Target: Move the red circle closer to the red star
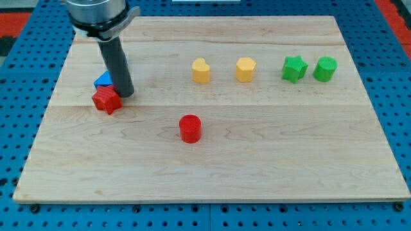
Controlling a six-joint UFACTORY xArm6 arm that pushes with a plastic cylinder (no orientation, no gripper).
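The red circle, a short cylinder, stands near the middle of the wooden board. The red star lies to the view's left of it, with a wide gap between them. My tip rests on the board just right of the red star's upper edge, very close to it or touching. A blue block sits right behind the red star, partly hidden by the rod; its shape is unclear. The tip is far left of the red circle.
A yellow heart and a yellow hexagon sit in the upper middle. A green star and a green cylinder-like block sit at the upper right. Another blue piece shows behind the rod.
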